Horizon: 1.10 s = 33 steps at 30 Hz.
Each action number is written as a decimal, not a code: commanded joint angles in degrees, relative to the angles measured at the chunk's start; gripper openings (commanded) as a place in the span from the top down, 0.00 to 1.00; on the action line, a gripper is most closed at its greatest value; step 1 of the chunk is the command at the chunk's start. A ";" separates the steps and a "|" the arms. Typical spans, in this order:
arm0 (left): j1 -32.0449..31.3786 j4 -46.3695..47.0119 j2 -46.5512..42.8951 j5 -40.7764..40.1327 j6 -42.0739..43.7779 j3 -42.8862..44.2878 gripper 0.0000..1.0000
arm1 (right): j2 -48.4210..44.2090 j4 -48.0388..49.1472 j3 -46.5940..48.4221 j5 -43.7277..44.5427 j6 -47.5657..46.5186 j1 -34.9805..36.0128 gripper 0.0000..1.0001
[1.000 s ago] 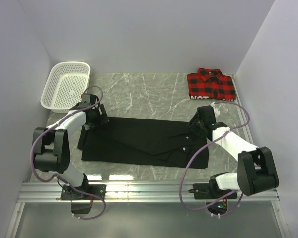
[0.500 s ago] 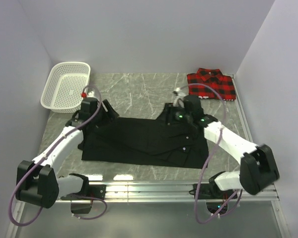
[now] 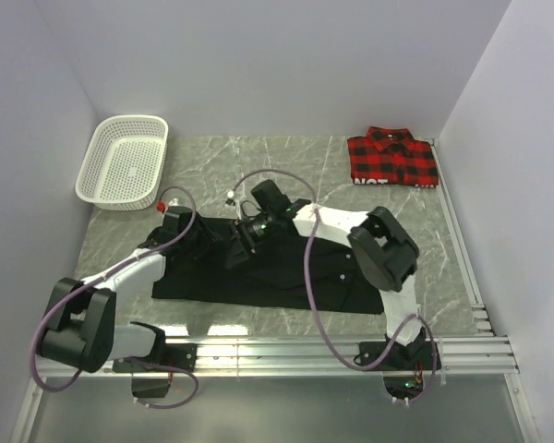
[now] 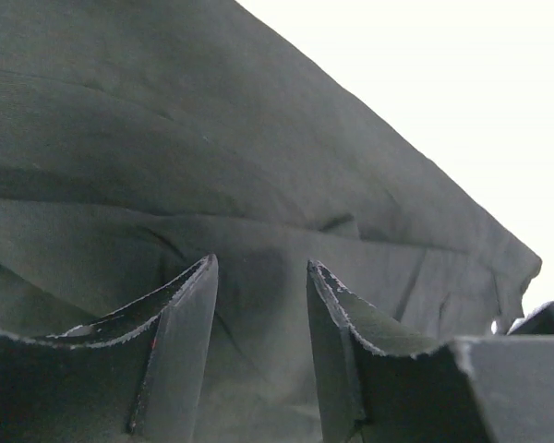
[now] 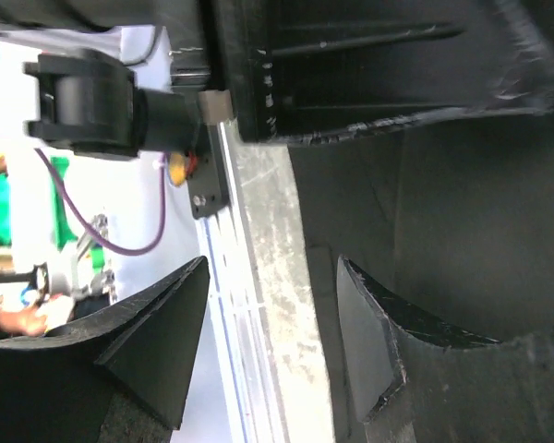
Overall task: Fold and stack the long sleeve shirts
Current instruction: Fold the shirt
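The black shirt (image 3: 286, 272) lies flat near the basket (image 3: 122, 161). The plaid shirt (image 3: 392, 159) sits folded, far from the basket. The right end effector (image 5: 270, 268) is released. I cannot tell if the left end effector (image 4: 258, 272) grips. Pinch the edge nearest the basket tight, then lift both sides together.

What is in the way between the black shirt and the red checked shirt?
Nothing that shows. Only bare table lies between the black shirt and the red checked shirt in the far right corner. The white basket sits in the far left corner, well off that path.
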 commanded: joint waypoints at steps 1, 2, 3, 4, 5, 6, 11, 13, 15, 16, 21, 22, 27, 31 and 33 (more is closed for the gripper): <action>0.43 5.45 2.25 -4.94 -2.57 -1.07 0.51 | 4.47 -4.89 4.46 -3.58 -2.82 -0.02 0.35; 0.43 5.80 2.70 -5.84 -2.92 -2.03 0.51 | 5.79 -6.22 4.99 -3.31 -3.26 -0.02 0.35; 0.69 6.50 3.05 -6.71 -3.45 -2.56 0.51 | 8.32 -8.14 6.48 -3.31 -5.18 0.07 0.35; 1.04 6.85 3.84 -6.98 -4.58 -3.09 0.51 | 9.48 -11.56 7.01 -3.83 -6.24 -0.02 0.35; 1.91 7.47 4.28 -6.64 -5.20 -4.14 0.51 | 11.32 -12.90 7.28 -3.75 -7.82 -0.02 0.35; 2.44 8.08 4.72 -6.46 -5.73 -4.75 0.51 | 12.03 -14.30 7.37 -3.23 -8.44 -0.19 0.35; 5.96 10.19 6.74 -4.44 -8.55 -7.13 0.51 | 13.89 -22.57 5.70 -2.08 -13.09 -2.39 0.35; 6.75 10.55 7.27 -3.74 -9.08 -7.48 0.51 | 13.54 -25.98 4.04 -1.38 -14.77 -3.53 0.36; 7.72 10.72 7.80 -3.39 -9.51 -7.66 0.52 | 12.31 -27.67 1.32 -0.94 -16.44 -4.24 0.35; 8.07 10.90 8.15 -3.12 -9.78 -7.75 0.52 | 11.78 -28.81 0.17 -0.68 -18.01 -4.59 0.35; 8.86 10.46 8.85 -3.38 -10.13 -6.52 0.52 | 6.86 -24.70 -11.86 -1.45 -17.06 -6.52 0.36; 8.87 10.29 8.51 -3.91 -10.05 -6.26 0.52 | 5.81 -22.16 -13.71 -1.55 -15.23 -7.05 0.36; 8.87 7.48 7.36 -5.23 -8.82 -2.83 0.50 | -3.15 -20.47 -20.14 3.80 -12.93 -8.98 0.37; 8.87 3.27 1.76 -7.51 -7.41 0.33 0.39 | -11.76 -21.34 -20.40 12.31 -11.44 -9.16 0.37; 8.78 1.50 -1.59 -9.62 -6.97 1.74 0.30 | -17.12 -21.35 -20.23 24.15 -9.16 -9.16 0.38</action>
